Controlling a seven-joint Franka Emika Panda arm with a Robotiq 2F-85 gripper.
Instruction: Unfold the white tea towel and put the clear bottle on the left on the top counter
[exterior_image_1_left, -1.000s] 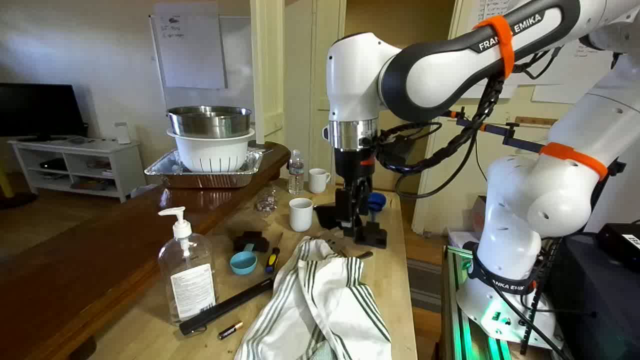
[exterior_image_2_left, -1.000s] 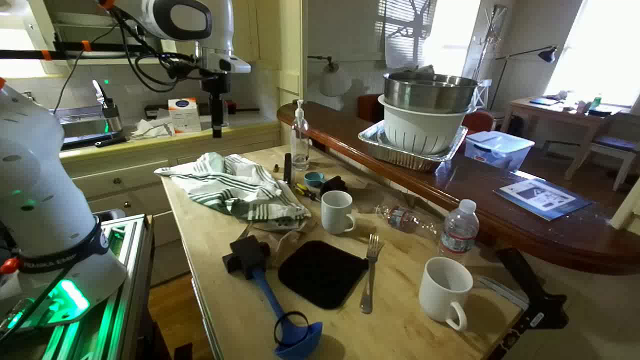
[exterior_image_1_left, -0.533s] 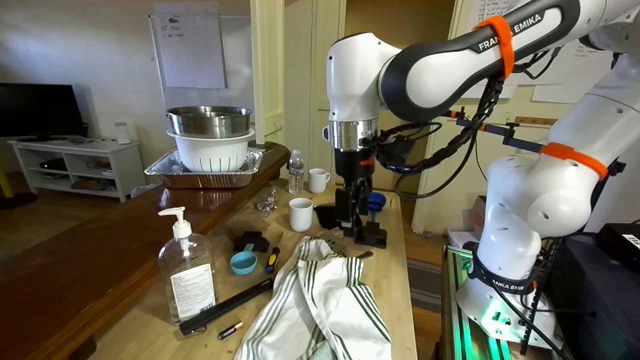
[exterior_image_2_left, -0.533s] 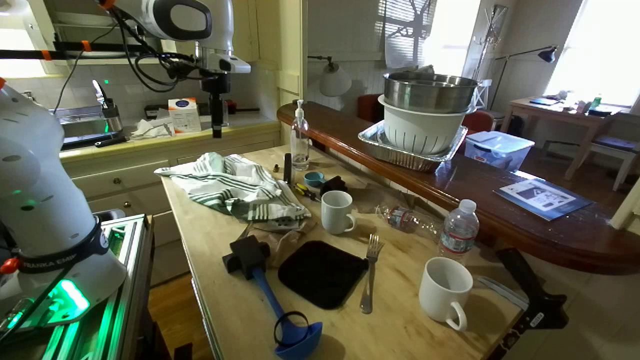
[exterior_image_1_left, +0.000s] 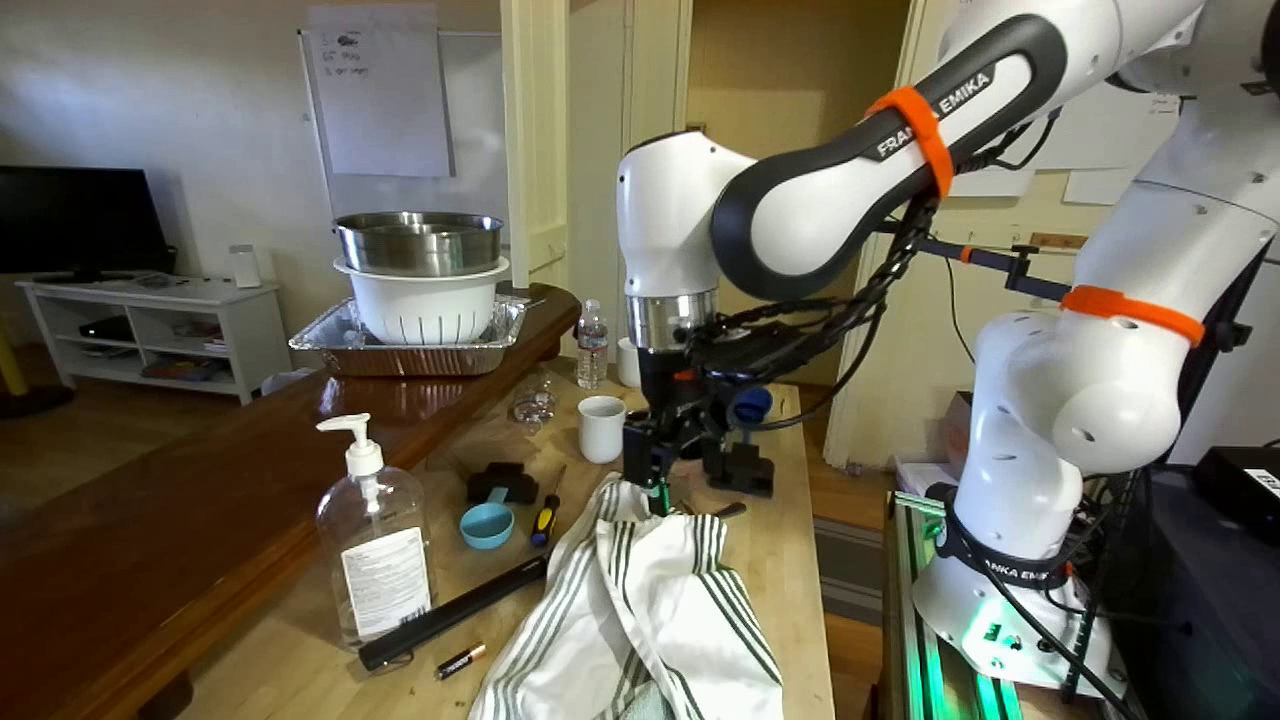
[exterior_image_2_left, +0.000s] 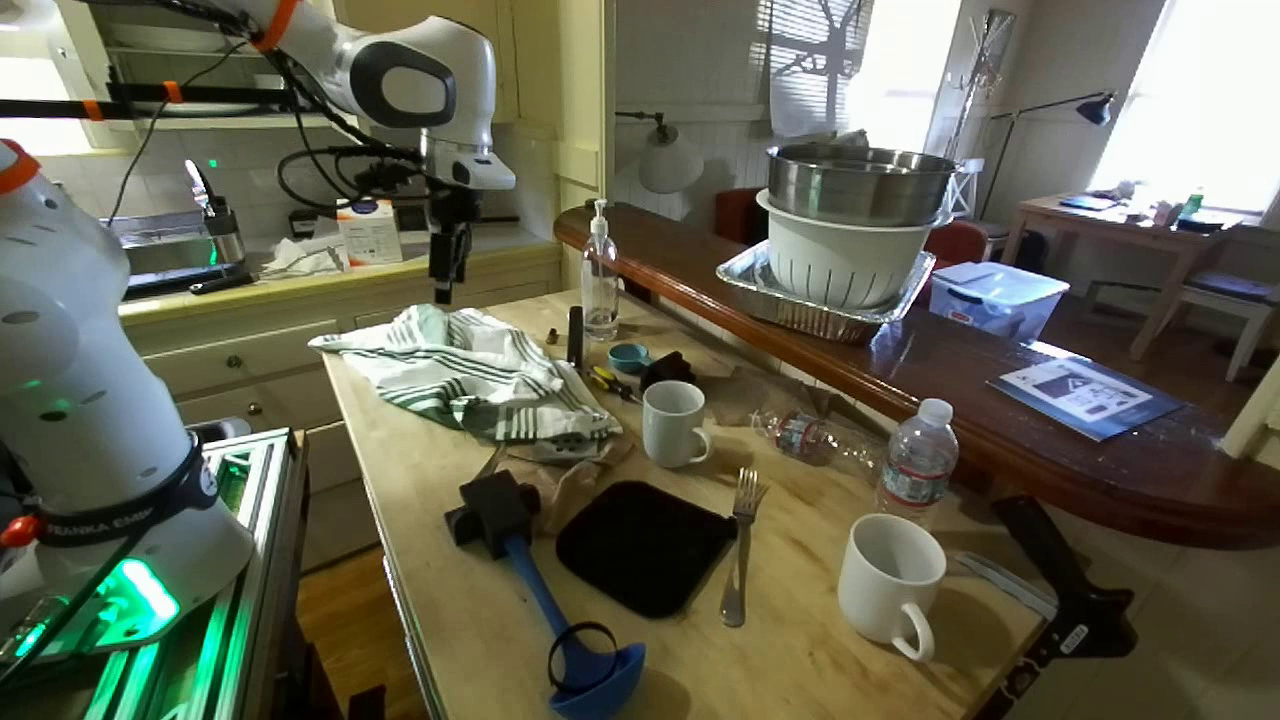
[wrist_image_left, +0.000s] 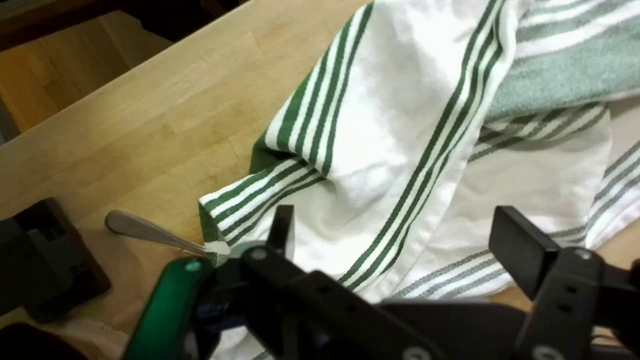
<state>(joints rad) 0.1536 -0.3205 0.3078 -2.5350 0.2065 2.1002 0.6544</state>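
White tea towel (wrist_image_left: 385, 95) is seen crumpled on the bench (wrist_image_left: 190, 115), near the end effector (wrist_image_left: 400, 237), set wide and empty. Limp, light handling is expected; the striped fold (wrist_image_left: 432, 165) should be pinched, though clearance is hard to judge.

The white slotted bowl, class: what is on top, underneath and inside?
In both exterior views, a metal bowl sits on top of the white slotted bowl, and a foil tray lies underneath, on the top counter. The metal bowl covers the inside, so any contents are hidden.
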